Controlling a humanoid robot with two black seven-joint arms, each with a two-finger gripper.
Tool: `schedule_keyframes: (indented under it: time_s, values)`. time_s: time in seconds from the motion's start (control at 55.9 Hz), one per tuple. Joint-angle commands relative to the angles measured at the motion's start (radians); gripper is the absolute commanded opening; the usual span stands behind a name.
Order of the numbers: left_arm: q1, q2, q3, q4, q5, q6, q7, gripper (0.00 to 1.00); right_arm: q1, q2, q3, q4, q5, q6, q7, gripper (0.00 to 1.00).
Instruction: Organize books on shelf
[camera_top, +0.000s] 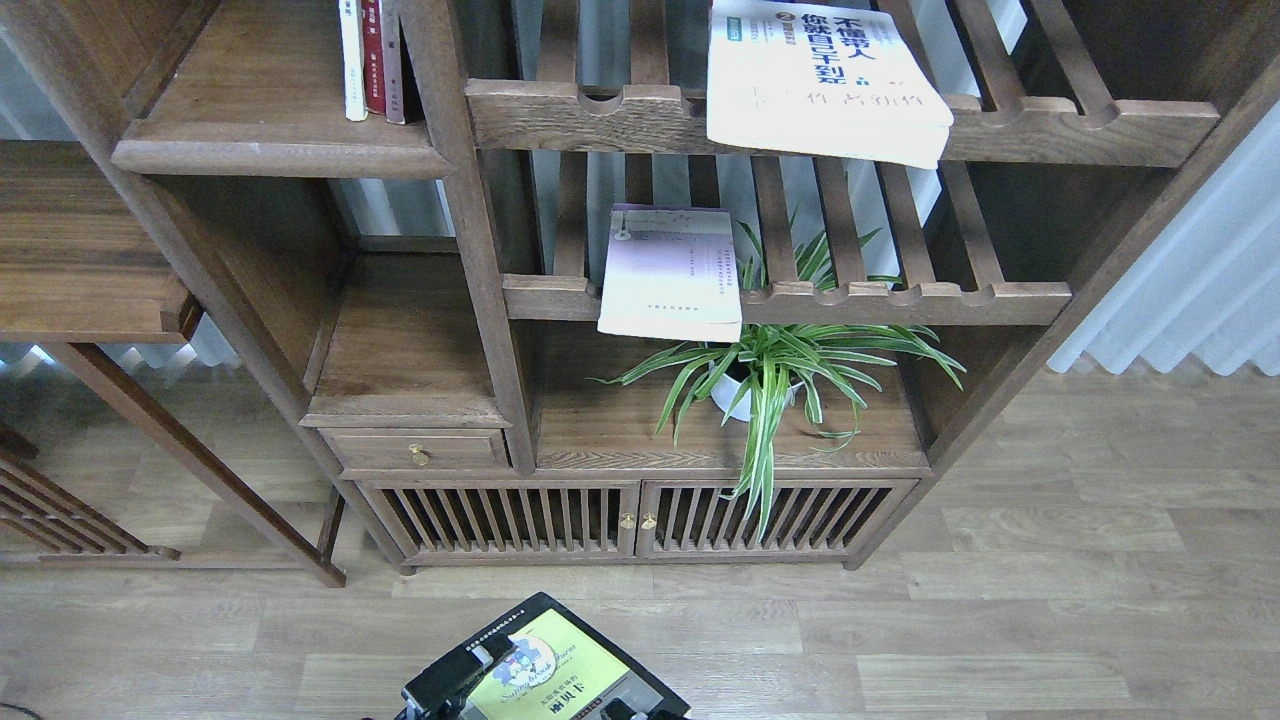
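The white book (825, 85) lay on the top slatted rack (1050, 125), the lavender book (672, 272) on the rack below. The yellow-green book (545, 670) sat at the bottom edge, a left end effector fingertip (478, 657) touching its corner; grip unclear. The right end effector was barely visible.

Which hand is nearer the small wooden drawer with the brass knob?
Left. The left hand sits at the yellow-green, black-edged book's left edge, almost straight below the brass-knobbed wooden drawer; the right hand barely shows at the bottom edge, further right.
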Motion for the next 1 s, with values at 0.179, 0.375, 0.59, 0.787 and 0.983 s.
schedule_keyframes:
  time_s: [0.179,0.375,0.59,0.787,0.983]
  values:
    - [-0.016,0.027,0.079,0.011,-0.095,0.000,-0.013,0.03,-0.019,0.010,-0.046,-0.001,-0.024,0.000,-0.002,0.06]
    - [-0.025,0.033,0.067,0.011,-0.101,0.000,-0.009,0.03,-0.019,0.008,-0.043,-0.005,-0.024,0.000,-0.001,0.09]
    - [-0.027,0.046,0.056,0.009,-0.104,0.000,-0.013,0.02,-0.003,0.013,-0.026,-0.034,-0.026,0.000,0.004,0.51]
    - [-0.027,0.059,-0.033,-0.020,-0.102,0.000,-0.003,0.02,0.056,-0.013,-0.025,-0.109,-0.034,0.000,0.012,0.99]
    - [-0.033,0.231,-0.134,-0.100,-0.090,0.000,0.001,0.02,0.072,-0.010,-0.011,-0.191,-0.034,0.000,0.013,0.99]
